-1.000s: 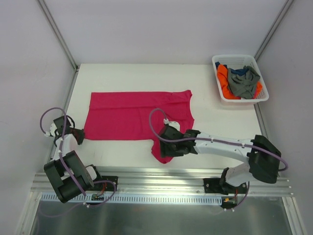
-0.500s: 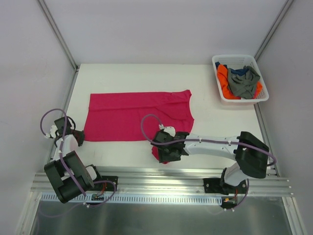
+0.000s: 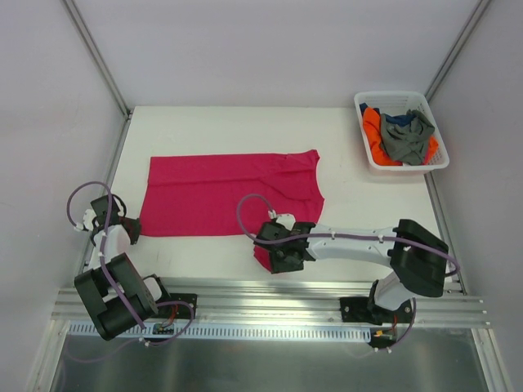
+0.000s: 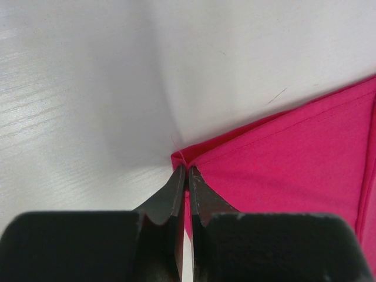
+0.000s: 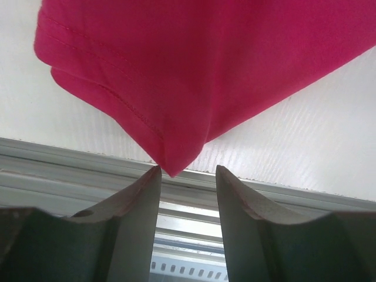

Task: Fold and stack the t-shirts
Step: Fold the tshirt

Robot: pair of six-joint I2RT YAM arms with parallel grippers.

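The magenta-pink t-shirt (image 3: 221, 192) lies spread flat on the white table. My left gripper (image 3: 133, 231) sits at its near left corner and is shut on that corner (image 4: 183, 157), with pink cloth pinched between the fingertips. My right gripper (image 3: 270, 260) is at the shirt's sleeve (image 3: 261, 255) by the table's near edge. In the right wrist view its jaws are open, and the sleeve's tip (image 5: 174, 158) hangs just at the left fingertip (image 5: 154, 171). The orange (image 3: 372, 126), grey (image 3: 406, 139) and dark blue (image 3: 396, 119) t-shirts lie crumpled in the basket.
The white plastic basket (image 3: 391, 96) stands at the table's back right corner. A metal rail (image 3: 270, 298) runs along the near edge, right under the right gripper. Frame posts rise at the back left and back right.
My right gripper has moved left and toward the near edge, onto the sleeve's tip. The left gripper has stayed at the shirt's corner.
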